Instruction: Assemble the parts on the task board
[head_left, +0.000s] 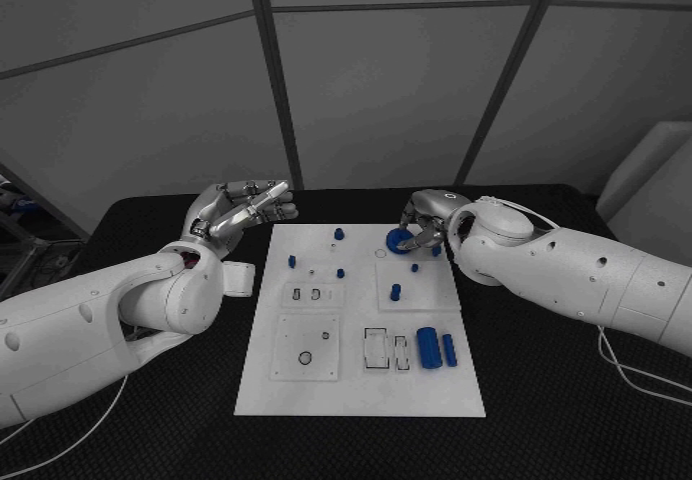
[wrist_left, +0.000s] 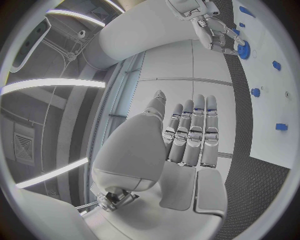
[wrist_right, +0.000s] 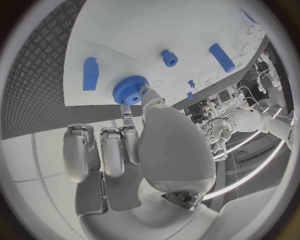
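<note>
Pinching the blue gear (wrist_right: 129, 90) between thumb and fingertip, my right hand (head_left: 427, 228) holds it just above the far right part of the task board (head_left: 361, 385), toothed rim level with the plate, so that, as I judge it, it can drop straight onto a seat there. I cannot tell whether the gear touches the white surface yet. My other fingers stay curled back, which keeps them off the small blue peg (wrist_right: 169, 57) and the flat blue block (wrist_right: 90, 73) lying near it on the board.

My left hand (head_left: 242, 211) hangs over the black table (head_left: 577, 420) just beside the board's far left corner, holding nothing, its fingers straight and close together in the left wrist view; I take it as parked out of the way.

Nearer me, the large blue cylinder (head_left: 428, 347) and a slimmer one (head_left: 449, 348) lie side by side, seemingly not yet fitted.
</note>
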